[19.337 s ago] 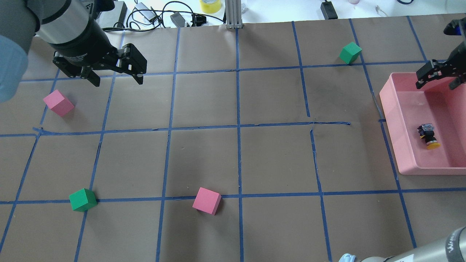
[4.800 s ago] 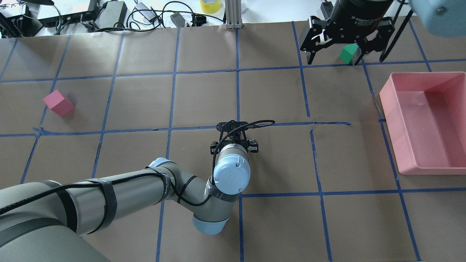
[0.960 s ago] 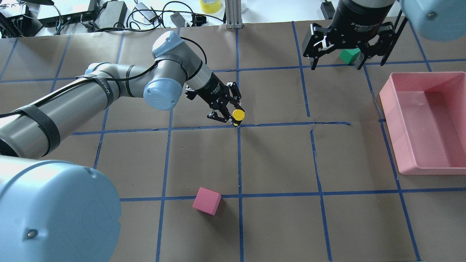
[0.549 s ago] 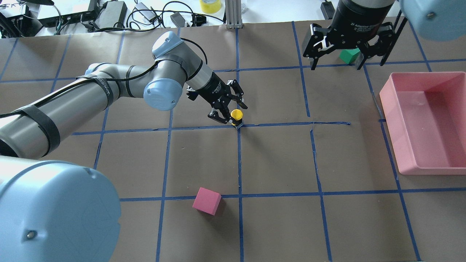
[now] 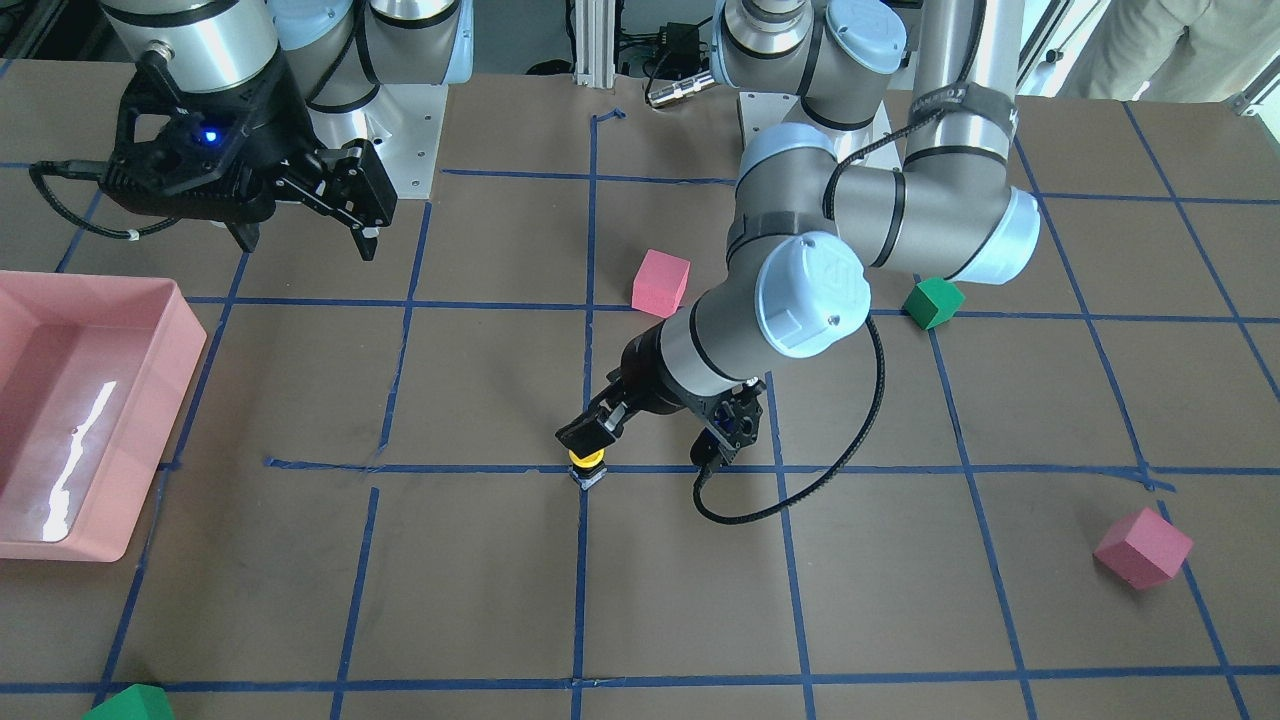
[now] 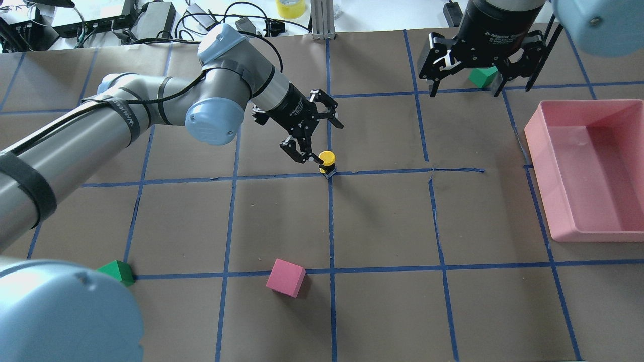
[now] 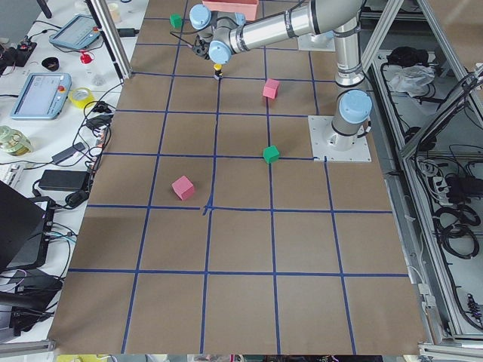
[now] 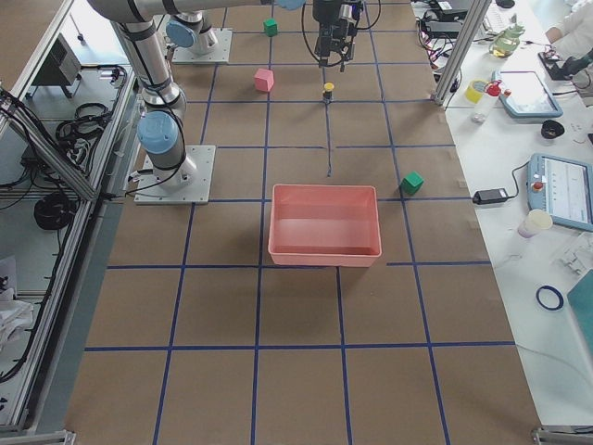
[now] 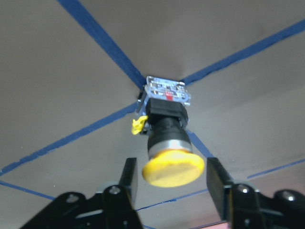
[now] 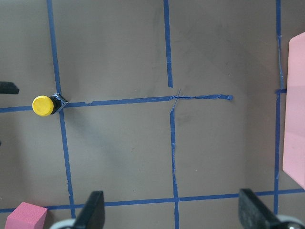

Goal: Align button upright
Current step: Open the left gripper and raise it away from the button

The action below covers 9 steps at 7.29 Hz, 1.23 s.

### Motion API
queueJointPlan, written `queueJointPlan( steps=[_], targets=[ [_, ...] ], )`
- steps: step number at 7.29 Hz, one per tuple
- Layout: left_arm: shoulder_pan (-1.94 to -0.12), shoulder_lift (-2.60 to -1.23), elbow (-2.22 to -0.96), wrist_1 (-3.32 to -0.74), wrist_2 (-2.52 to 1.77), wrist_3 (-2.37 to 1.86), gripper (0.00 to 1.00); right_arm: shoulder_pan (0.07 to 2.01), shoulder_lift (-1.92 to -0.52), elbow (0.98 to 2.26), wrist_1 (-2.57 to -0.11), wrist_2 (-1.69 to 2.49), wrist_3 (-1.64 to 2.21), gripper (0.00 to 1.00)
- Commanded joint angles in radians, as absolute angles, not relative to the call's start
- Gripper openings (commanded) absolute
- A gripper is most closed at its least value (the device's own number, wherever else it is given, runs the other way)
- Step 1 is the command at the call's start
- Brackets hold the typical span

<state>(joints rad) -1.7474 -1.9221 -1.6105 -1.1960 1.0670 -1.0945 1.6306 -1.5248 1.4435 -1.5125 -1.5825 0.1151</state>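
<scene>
The button (image 6: pixel 327 162) stands upright on a blue tape crossing, yellow cap up, black body and white base below; it also shows in the front view (image 5: pixel 587 465) and the right wrist view (image 10: pixel 44 106). My left gripper (image 6: pixel 322 143) is open just behind and above it. In the left wrist view the fingertips (image 9: pixel 128 176) flank the yellow cap (image 9: pixel 172 169) with gaps on both sides, not touching. My right gripper (image 6: pixel 478 80) is open and empty, high over the far right of the table.
A pink tray (image 6: pixel 536 136) sits at the right edge, nothing in it. A green cube (image 6: pixel 484 76) lies near the tray. A pink cube (image 6: pixel 286 277) and a green cube (image 6: pixel 118 271) lie nearer the robot. Another pink cube (image 5: pixel 1142 547) lies at the robot's far left.
My left gripper, shut on the button a second ago, has opened and drawn back and up. The button now stands free on the tape crossing. The right arm moved up and away from the tray earlier.
</scene>
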Motion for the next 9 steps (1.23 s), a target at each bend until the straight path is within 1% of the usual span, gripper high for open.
queueJointPlan(
  steps=[1, 2, 3, 5, 6, 7, 9],
  targets=[
    [-1.755, -1.780, -1.595, -1.376, 1.172, -0.904, 1.00, 1.631, -1.525, 1.443, -1.513, -1.583, 0.115, 1.00],
    [-1.752, -1.714, -1.592, -1.467, 1.278, -0.755, 1.00, 1.631, -1.525, 1.445, -1.513, -1.583, 0.115, 1.00],
    [-1.743, -1.660, -1.594, -1.498, 1.377, -0.606, 1.00, 1.631, -1.525, 1.445, -1.511, -1.582, 0.115, 1.00],
    [-1.663, -1.597, -1.597, -1.499, 1.541, -0.217, 1.00, 1.632, -1.525, 1.445, -1.513, -1.580, 0.115, 1.00],
    [-1.607, -1.574, -1.592, -1.490, 1.549, -0.098, 1.00, 1.631, -1.525, 1.445, -1.513, -1.582, 0.115, 1.00],
    [-1.570, -1.556, -1.588, -1.471, 1.557, -0.088, 1.00, 1.631, -1.525, 1.445, -1.513, -1.582, 0.115, 1.00],
    [-1.557, -1.545, -1.586, -1.473, 1.591, -0.086, 1.00, 1.631, -1.525, 1.445, -1.513, -1.580, 0.115, 1.00]
  ],
)
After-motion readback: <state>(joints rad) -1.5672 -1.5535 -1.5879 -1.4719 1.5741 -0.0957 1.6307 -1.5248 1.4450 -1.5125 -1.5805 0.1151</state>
